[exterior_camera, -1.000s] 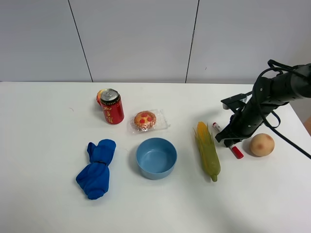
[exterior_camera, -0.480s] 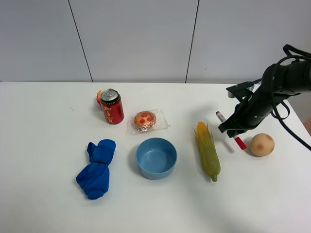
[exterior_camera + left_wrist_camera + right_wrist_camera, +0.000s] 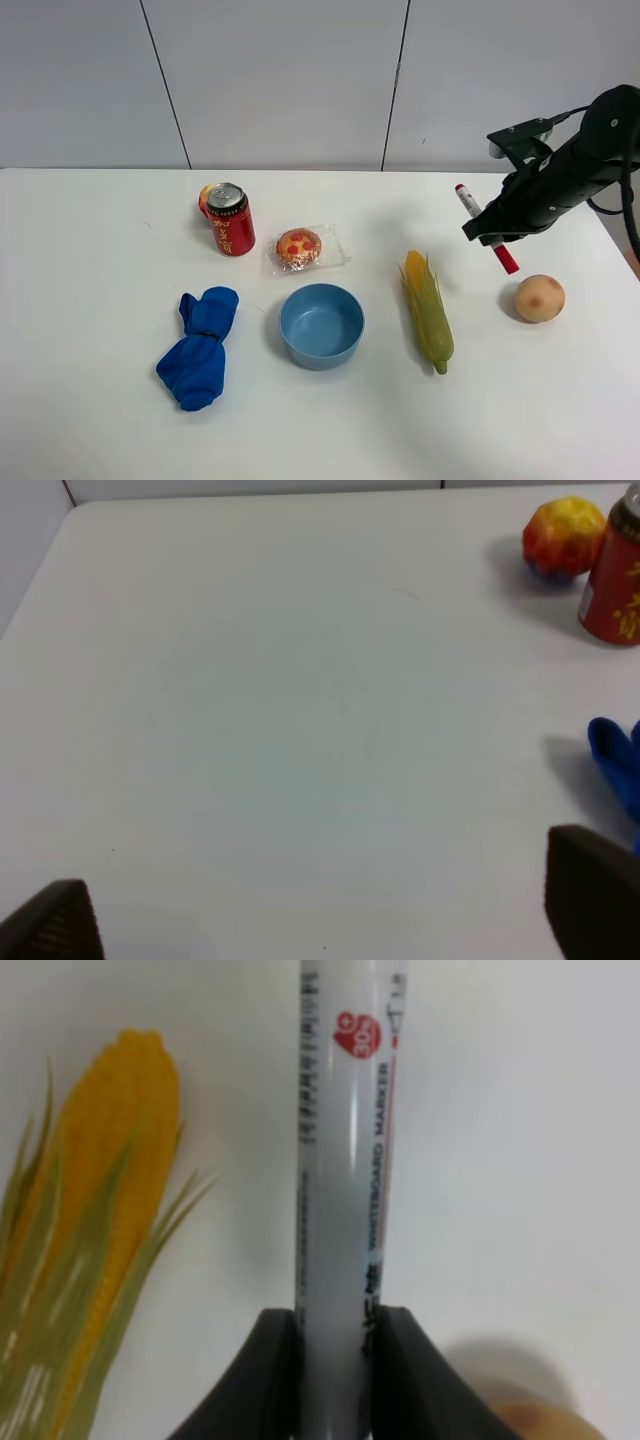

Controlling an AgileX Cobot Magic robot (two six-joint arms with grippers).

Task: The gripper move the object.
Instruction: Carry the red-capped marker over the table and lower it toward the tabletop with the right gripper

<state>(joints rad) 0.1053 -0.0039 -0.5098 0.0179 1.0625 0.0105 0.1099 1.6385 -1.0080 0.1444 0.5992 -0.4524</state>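
Observation:
The object, a slim white marker (image 3: 470, 206) with a red cap, hangs tilted in the air above the table at the right. My right gripper (image 3: 490, 236) is shut on its middle. In the right wrist view the marker (image 3: 345, 1160) runs straight out between the two black fingers (image 3: 272, 1370), which press on it from both sides; my right gripper (image 3: 335, 1365) is well clear of the table. My left gripper (image 3: 325, 915) stands open over bare table, with only its two dark fingertips (image 3: 590, 895) showing. It does not appear in the exterior view.
A corn cob (image 3: 427, 310) lies below and left of the held marker, and a round peach (image 3: 540, 298) sits to its right. A blue bowl (image 3: 321, 325), wrapped pastry (image 3: 300, 247), red can (image 3: 230, 220) and blue cloth (image 3: 200, 345) occupy the middle and left.
My right gripper has lifted the marker off the table beside the corn and carried it almost straight up. The other things have not moved.

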